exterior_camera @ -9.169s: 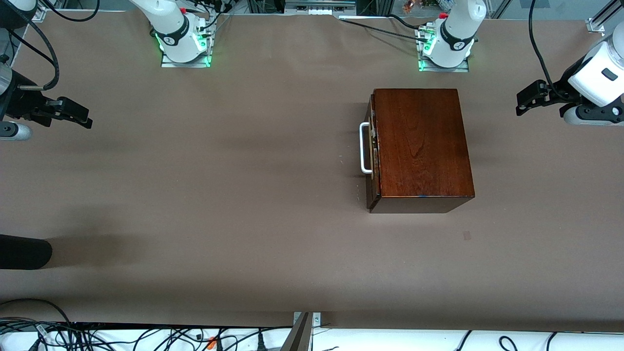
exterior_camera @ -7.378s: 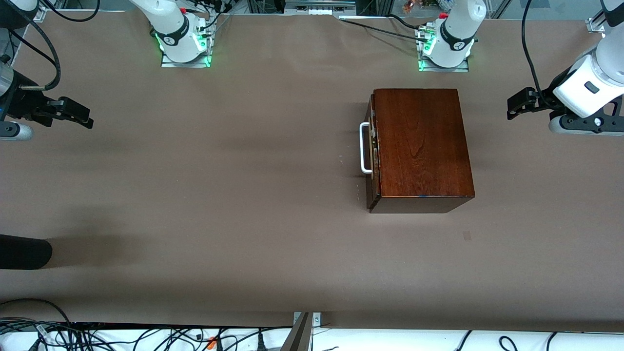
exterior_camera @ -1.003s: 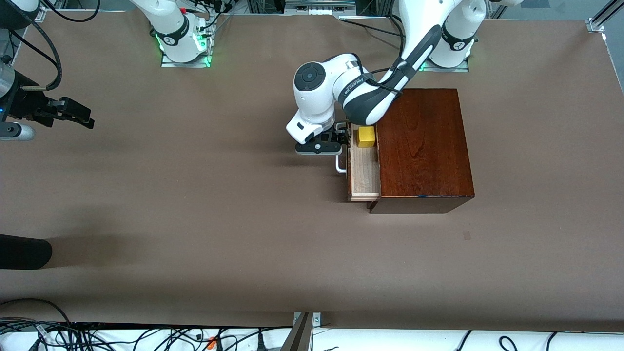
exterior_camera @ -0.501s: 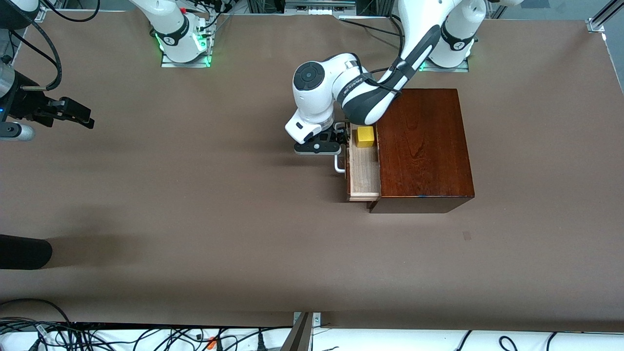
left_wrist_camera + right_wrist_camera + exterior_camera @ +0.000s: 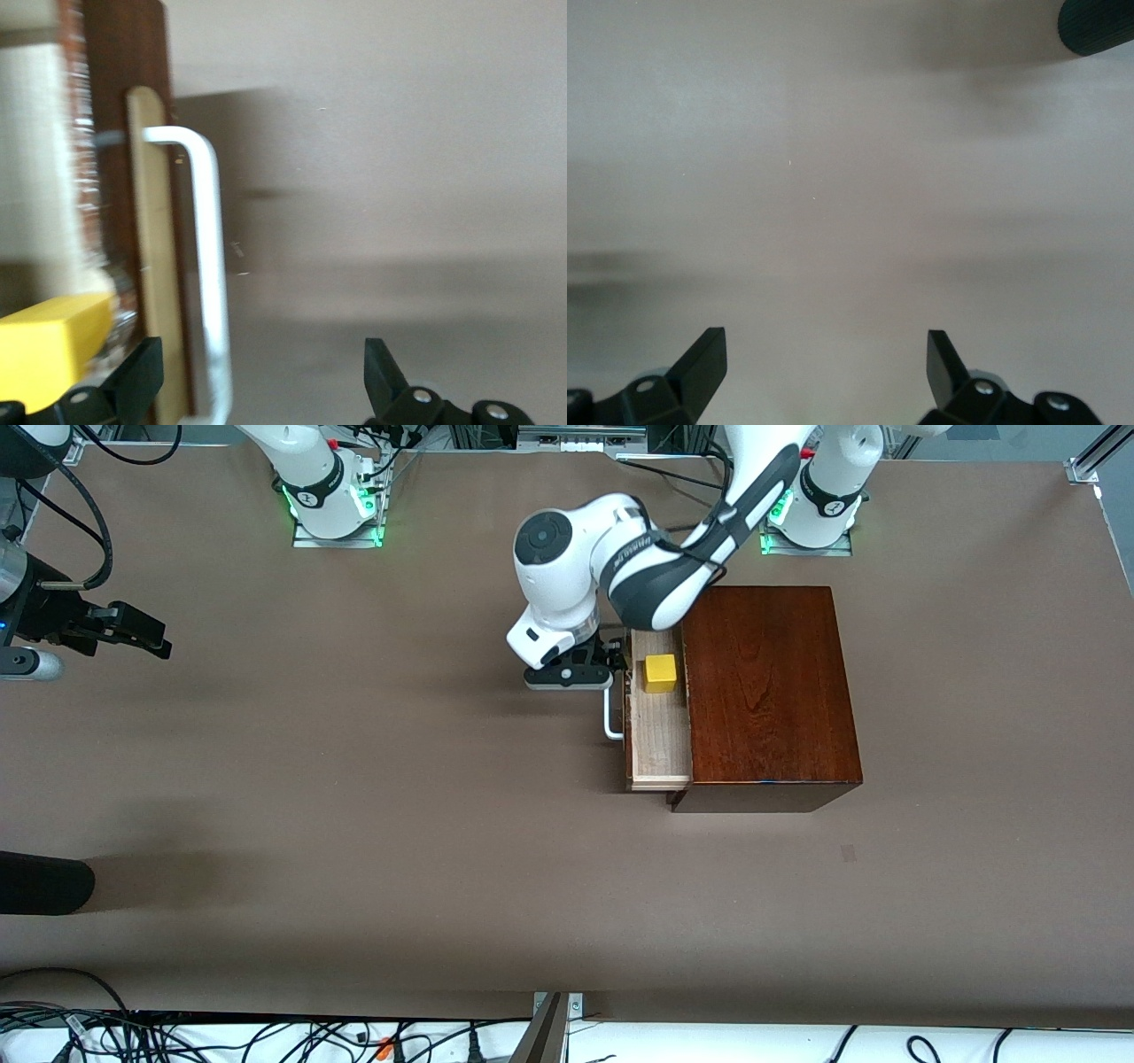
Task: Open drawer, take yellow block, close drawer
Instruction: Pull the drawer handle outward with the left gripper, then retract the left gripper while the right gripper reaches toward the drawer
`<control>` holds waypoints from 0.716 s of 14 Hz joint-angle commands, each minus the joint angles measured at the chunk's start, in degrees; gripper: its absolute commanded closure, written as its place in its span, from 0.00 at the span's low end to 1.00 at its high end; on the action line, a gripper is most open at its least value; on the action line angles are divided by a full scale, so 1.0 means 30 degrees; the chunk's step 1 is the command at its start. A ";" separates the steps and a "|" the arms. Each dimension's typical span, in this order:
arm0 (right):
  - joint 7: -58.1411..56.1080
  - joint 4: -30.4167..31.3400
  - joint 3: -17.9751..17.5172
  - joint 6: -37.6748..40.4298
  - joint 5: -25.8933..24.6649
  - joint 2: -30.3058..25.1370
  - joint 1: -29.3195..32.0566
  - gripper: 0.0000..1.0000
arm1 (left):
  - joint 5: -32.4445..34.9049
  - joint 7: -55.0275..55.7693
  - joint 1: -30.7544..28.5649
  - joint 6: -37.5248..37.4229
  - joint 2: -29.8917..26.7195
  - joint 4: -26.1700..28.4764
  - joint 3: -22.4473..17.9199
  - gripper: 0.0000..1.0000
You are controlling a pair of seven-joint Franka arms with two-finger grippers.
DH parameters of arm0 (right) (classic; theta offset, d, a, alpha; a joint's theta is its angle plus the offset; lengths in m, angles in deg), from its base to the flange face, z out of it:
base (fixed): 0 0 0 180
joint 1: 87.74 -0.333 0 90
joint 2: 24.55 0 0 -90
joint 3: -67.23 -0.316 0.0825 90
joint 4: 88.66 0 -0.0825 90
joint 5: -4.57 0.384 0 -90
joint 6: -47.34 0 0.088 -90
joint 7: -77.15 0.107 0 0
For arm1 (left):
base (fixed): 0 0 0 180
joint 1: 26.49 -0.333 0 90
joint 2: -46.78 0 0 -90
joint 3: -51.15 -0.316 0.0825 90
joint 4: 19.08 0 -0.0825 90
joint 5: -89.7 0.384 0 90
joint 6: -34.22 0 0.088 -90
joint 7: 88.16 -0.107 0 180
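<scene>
The dark wooden box [image 5: 766, 691] stands toward the left arm's end of the table. Its drawer [image 5: 657, 731] is pulled part way out, pale tray showing, with the white handle [image 5: 609, 713] on its front. The yellow block [image 5: 660, 673] lies in the tray at the end nearer the robots. My left gripper [image 5: 617, 666] is at the handle's end nearer the robots. In the left wrist view it [image 5: 261, 376] is open, with the handle [image 5: 208, 266] between its jaws and the yellow block [image 5: 49, 354] beside one finger. My right gripper [image 5: 146, 636] waits open and empty at the right arm's end of the table [image 5: 827, 354].
A black rounded object [image 5: 44, 881] lies at the table's edge at the right arm's end, nearer the front camera; it also shows in the right wrist view [image 5: 1099, 27]. Cables run along the table's front edge.
The drawer was shut at first and now stands open. In the last second it slid out slightly more and my left gripper shifted toward the robots' side. The right arm has not moved.
</scene>
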 commanded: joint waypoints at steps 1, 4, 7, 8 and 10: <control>0.0033 -0.0031 -0.0113 0.0060 -0.0022 -0.0092 0.0020 0.00 | -0.0457 -0.0617 -0.0119 -0.2140 -0.1405 -0.0644 -0.0167 0.00; 0.0062 -0.0031 -0.0259 0.0147 -0.0022 -0.0150 -0.0010 0.00 | -0.0574 -0.2664 -0.1227 -0.5304 -0.2928 -0.1464 -0.0285 0.00; 0.1196 -0.0031 -0.1107 0.0147 0.0385 -0.0121 -0.0156 0.00 | -0.1155 -0.6083 -0.3744 -0.6598 -0.4392 -0.1525 -0.0196 0.00; 0.2539 -0.0060 -0.1428 0.0147 0.0794 -0.0121 -0.0272 0.00 | -0.1944 -0.7461 -0.4943 -0.6891 -0.4803 -0.1525 -0.0225 0.00; 0.6049 -0.0206 -0.2364 0.0118 0.1032 -0.0121 -0.0565 0.00 | -0.2944 -1.0360 -0.7259 -0.7535 -0.5566 -0.1554 -0.0196 0.00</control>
